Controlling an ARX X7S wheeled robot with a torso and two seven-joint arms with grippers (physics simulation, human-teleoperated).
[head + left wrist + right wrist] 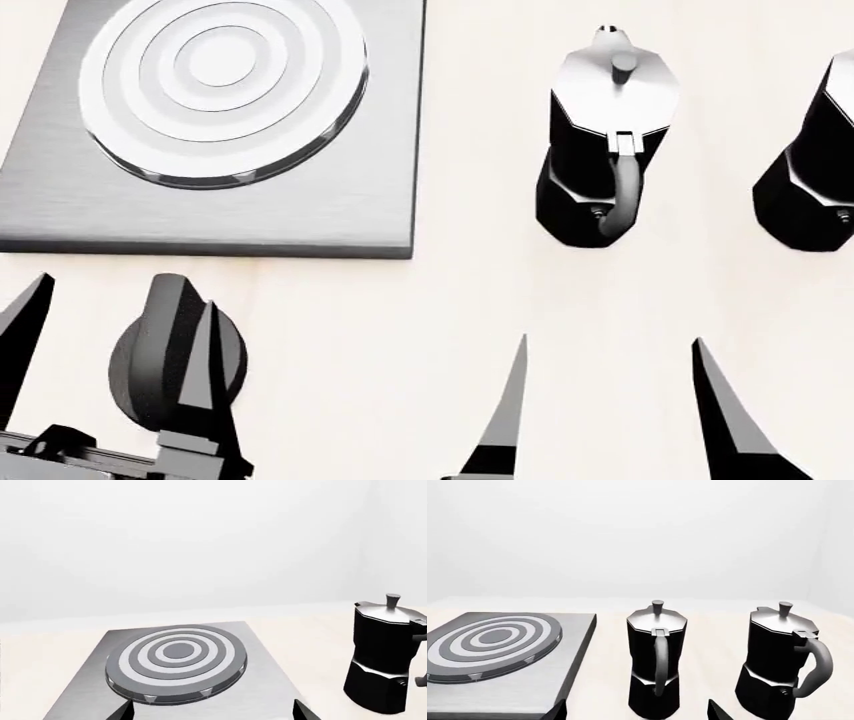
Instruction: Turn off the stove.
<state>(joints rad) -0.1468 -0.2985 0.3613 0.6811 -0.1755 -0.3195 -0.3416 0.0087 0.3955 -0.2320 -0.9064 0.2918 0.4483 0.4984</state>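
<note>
The stove's grey brushed-metal plate [334, 200] lies at the far left with its ringed burner [220, 85]. It also shows in the left wrist view [267, 670] and the right wrist view [570, 655]. The black ridged knob [147, 360] sits on the table in front of the plate. My left gripper [114, 350] is open above the knob, one finger left of it and the other finger [203, 370] across its front. In the left wrist view only the left gripper's [213, 714] tips show and the knob is hidden. My right gripper [614, 400] is open and empty.
Two black-and-silver moka pots stand right of the stove, one [607, 140] beyond my right gripper, the other [814, 170] at the right edge. Both show in the right wrist view [656, 660], [777, 660]. The tabletop [441, 330] is pale.
</note>
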